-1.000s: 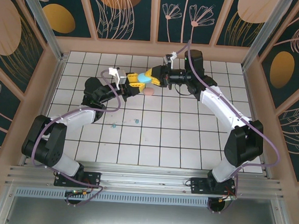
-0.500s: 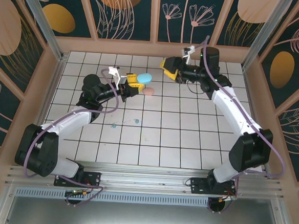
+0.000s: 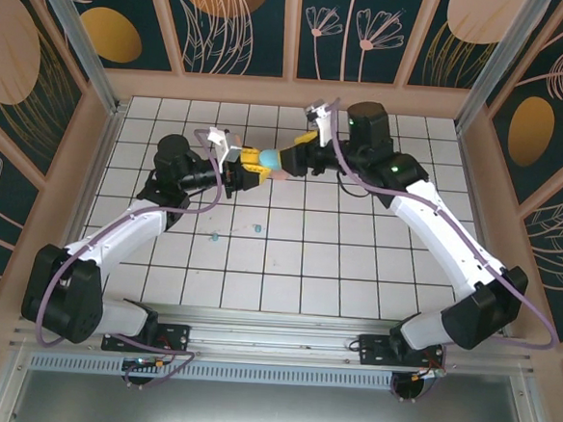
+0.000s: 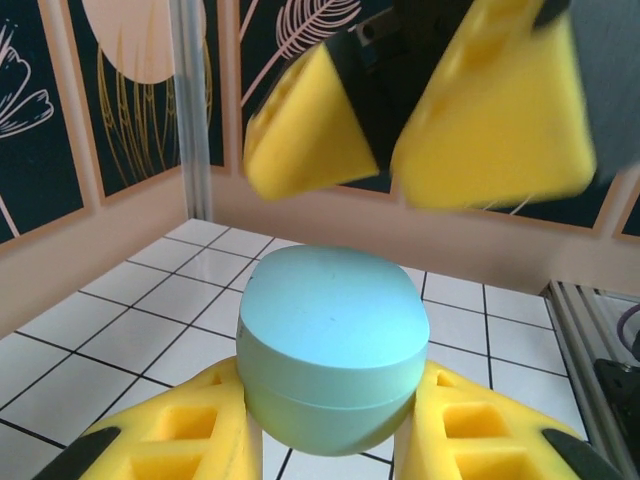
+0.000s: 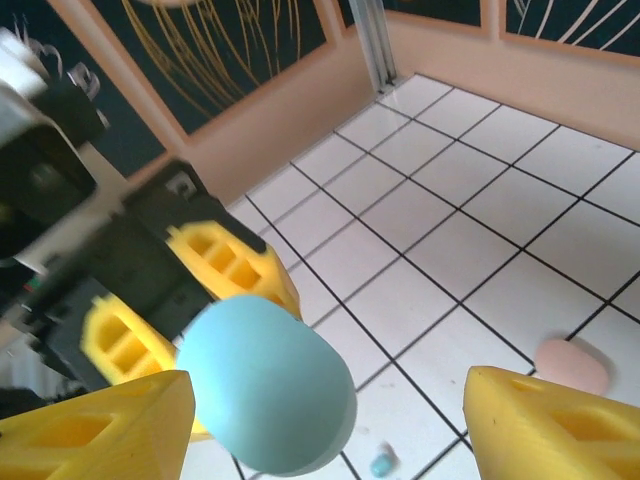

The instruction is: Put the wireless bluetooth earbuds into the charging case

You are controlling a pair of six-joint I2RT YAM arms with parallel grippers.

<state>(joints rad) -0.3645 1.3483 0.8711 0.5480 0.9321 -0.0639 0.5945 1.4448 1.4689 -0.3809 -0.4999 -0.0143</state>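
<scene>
Left gripper [image 4: 330, 400]: clenched on teal charging case [image 4: 330, 330], one yellow finger pressed to each side of its lower half. Seen from above [image 3: 249, 162] toward the far edge of the tiled tabletop [image 3: 355, 264], about mid-width, pointing right.

Teal charging case, overhead view [image 3: 267, 158]: smooth rounded oval, lid down, seam running round the body. Held clear of the tiles, between the two grippers.

Right gripper [image 5: 330, 410]: released, yellow fingers spread wide and grasping nothing. Faces the left gripper head-on [image 3: 293, 160]. Own wrist view puts the case [image 5: 265, 385] beside the left-hand finger, well apart from the right-hand one. Left wrist view shows both yellow finger blocks hanging above the case, blurred; no contact with the case.

Wireless bluetooth earbuds: two tiny teal nubs on the tabletop, left of centre and about midway between far and near edges, one [image 3: 214, 235] a tile or so left of the other [image 3: 257, 230]. Both well apart from the grippers and outside the case. One teal nub also in the right wrist view [image 5: 383, 463], lying on a white tile below the case.

Pink case [image 5: 572, 366]: pale rounded oval, flat on a tile, untouched.
</scene>
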